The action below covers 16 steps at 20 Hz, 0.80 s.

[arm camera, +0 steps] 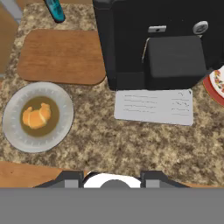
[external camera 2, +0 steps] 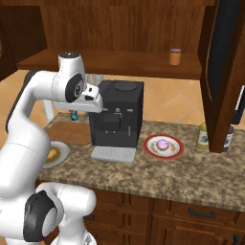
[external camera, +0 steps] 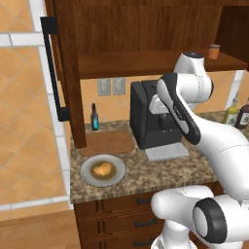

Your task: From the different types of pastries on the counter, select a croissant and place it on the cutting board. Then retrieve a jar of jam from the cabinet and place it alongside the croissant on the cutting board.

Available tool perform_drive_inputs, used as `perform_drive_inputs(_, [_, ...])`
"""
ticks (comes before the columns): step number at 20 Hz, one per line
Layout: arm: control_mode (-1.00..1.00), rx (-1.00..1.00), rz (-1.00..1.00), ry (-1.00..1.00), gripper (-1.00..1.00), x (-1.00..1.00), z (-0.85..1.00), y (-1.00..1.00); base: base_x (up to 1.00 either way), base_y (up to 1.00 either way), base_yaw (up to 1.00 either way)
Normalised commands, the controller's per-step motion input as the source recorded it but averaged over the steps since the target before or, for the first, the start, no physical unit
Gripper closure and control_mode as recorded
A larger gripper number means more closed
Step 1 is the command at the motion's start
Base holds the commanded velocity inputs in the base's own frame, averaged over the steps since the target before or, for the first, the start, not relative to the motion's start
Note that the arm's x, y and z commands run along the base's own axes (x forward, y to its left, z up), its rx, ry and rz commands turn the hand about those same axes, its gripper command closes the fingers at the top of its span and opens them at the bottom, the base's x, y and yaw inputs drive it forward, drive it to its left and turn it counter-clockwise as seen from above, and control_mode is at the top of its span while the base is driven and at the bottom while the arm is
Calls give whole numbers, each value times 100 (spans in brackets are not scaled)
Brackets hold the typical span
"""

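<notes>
Now: hand [arm camera: 112, 177] open, empty | croissant [arm camera: 37, 116] on plate [arm camera: 15, 131] | cutting board [arm camera: 61, 54] bare

Looking down: croissant [arm camera: 37, 116] on grey plate [arm camera: 17, 135], cutting board [arm camera: 61, 56] bare above it, black coffee machine [arm camera: 162, 41] to the right

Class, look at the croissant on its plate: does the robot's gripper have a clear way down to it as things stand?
Probably yes. The croissant lies uncovered on the grey plate, with nothing stacked over it. The coffee machine stands off to one side and the cutting board lies flat beside the plate.
</notes>
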Motion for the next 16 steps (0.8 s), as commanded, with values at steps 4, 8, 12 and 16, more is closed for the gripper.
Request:
perform_drive_inputs(4, [-100,0,0,0,-100,-5,0,0,0,0,0])
perform_drive_inputs(8, [-100,2,-5,0,-100,-75,3,-33,0,0,0])
perform_drive_inputs(12, [-100,6,-8,0,-100,-78,38,-52,0,0,0])
perform_drive_inputs(16, [-100,4,-5,0,-100,-27,60,-60,0,0,0])
